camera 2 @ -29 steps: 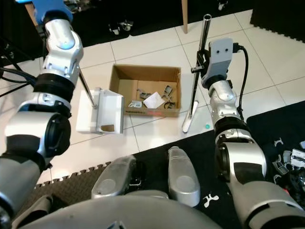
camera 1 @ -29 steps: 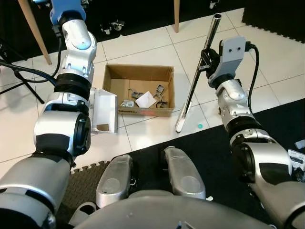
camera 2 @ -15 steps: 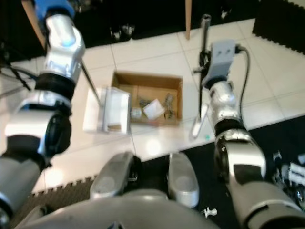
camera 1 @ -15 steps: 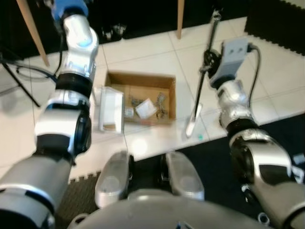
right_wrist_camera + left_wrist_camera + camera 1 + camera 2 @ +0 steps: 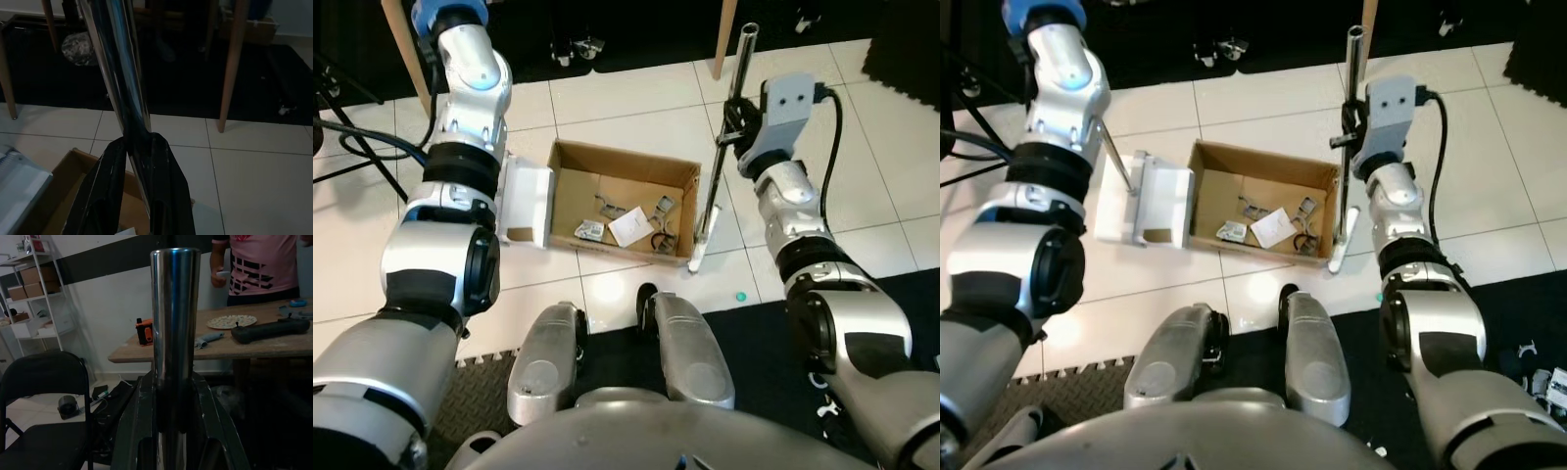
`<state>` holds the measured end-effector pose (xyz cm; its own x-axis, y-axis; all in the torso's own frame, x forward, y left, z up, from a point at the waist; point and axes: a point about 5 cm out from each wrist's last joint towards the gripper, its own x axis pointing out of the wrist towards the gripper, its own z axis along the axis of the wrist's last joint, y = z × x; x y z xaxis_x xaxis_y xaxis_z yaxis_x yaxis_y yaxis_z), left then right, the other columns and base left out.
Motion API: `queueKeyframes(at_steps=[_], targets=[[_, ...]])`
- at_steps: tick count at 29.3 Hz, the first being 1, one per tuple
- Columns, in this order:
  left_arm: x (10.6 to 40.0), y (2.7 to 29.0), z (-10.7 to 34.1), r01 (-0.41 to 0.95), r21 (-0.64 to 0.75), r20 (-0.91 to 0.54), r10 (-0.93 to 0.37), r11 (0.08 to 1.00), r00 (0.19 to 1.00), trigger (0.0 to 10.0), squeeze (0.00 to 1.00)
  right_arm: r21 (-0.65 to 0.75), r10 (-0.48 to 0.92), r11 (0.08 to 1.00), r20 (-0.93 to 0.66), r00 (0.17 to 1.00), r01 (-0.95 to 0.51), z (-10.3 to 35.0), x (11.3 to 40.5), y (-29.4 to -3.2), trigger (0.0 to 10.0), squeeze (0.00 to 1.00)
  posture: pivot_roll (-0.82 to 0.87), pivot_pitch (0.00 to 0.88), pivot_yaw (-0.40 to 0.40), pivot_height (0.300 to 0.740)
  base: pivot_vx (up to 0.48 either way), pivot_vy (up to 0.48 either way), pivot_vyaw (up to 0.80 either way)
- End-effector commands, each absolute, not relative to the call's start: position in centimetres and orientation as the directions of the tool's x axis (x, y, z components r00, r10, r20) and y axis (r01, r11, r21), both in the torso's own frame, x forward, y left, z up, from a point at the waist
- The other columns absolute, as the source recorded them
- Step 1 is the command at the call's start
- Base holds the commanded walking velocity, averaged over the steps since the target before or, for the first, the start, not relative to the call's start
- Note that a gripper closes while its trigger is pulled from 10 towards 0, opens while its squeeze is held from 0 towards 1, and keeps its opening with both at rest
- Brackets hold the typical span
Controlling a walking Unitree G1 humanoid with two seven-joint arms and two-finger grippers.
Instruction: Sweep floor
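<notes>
A white dustpan [image 5: 525, 201] stands on the tiles against the left side of an open cardboard box [image 5: 570, 179] that holds paper scraps and small metal bits. Its thin metal handle [image 5: 1114, 157] rises to my left gripper [image 5: 175, 382], which is shut on the chrome pole [image 5: 175, 308]. My right gripper [image 5: 734, 122] is shut on the broom's chrome pole [image 5: 724, 147], also seen in the right wrist view [image 5: 122, 78]. The broom head [image 5: 700, 245] rests on the floor by the box's right corner. A small teal bit [image 5: 739, 295] lies on the tile just beyond the black mat.
Black foam mats [image 5: 764, 323] lie under my feet. Wooden table legs [image 5: 722, 39] and dark mats border the far side; cables [image 5: 362, 147] run at the left. In the left wrist view, a person [image 5: 264, 264] stands behind a wooden table [image 5: 220, 347], with a folding chair [image 5: 44, 396] nearby.
The whole view shifted as I moved. The dustpan now sits just beside the box's left side, no longer overlapping its front corner, and the broom head has come in against the box's right corner.
</notes>
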<state>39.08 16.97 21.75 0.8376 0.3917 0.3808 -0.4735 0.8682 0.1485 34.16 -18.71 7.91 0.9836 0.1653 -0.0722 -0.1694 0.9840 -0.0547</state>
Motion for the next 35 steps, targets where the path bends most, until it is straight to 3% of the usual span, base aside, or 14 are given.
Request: queueKeyframes(at_steps=[1, 16, 21, 27, 32, 33, 35], targets=[[39.1, 17.0, 22.5, -0.476, 0.164, 0.418, 0.376, 0.864, 0.827, 10.0, 0.00, -0.060, 0.158, 0.985, -0.045, 0.986, -0.160, 8.3, 34.2, -19.1, 10.0, 0.00, -0.02, 0.072, -0.008, 0.740, 0.000, 0.000, 0.00], [39.1, 18.1, 22.8, -0.537, 0.157, 0.418, 0.437, 0.829, 0.796, 10.0, 0.00, -0.060, 0.159, 0.985, -0.047, 0.986, -0.161, 8.3, 34.2, -19.0, 10.0, 0.00, -0.02, 0.072, -0.008, 0.740, 0.000, 0.000, 0.00], [39.4, 17.5, 22.0, -0.493, -0.022, 0.278, 0.479, 0.870, 0.833, 10.0, 0.00, -0.061, 0.162, 0.985, -0.045, 0.986, -0.164, 8.4, 34.3, -18.9, 10.0, 0.00, -0.02, 0.066, -0.009, 0.740, 0.000, 0.000, 0.00], [39.0, 17.7, 22.9, -0.565, 0.171, 0.426, 0.457, 0.807, 0.781, 10.0, 0.00, -0.064, 0.158, 0.985, -0.047, 0.986, -0.160, 8.4, 34.3, -19.2, 10.0, 0.00, -0.02, 0.062, -0.009, 0.740, 0.000, 0.000, 0.00], [39.1, 17.6, 22.7, -0.557, 0.128, 0.398, 0.472, 0.821, 0.787, 10.0, 0.00, -0.064, 0.158, 0.985, -0.049, 0.986, -0.161, 8.3, 34.3, -19.1, 10.0, 0.00, -0.02, 0.060, -0.009, 0.740, 0.000, 0.000, 0.00], [39.2, 17.7, 22.2, -0.539, 0.025, 0.305, 0.507, 0.842, 0.806, 10.0, 0.00, -0.064, 0.159, 0.985, -0.048, 0.986, -0.162, 8.4, 34.3, -19.1, 10.0, 0.00, -0.02, 0.060, -0.009, 0.740, 0.000, 0.000, 0.00], [39.1, 17.7, 22.5, -0.550, 0.091, 0.363, 0.486, 0.830, 0.795, 10.0, 0.00, -0.064, 0.160, 0.985, -0.047, 0.986, -0.163, 8.4, 34.3, -19.0, 10.0, 0.00, -0.02, 0.058, -0.009, 0.740, 0.000, 0.000, 0.00]])
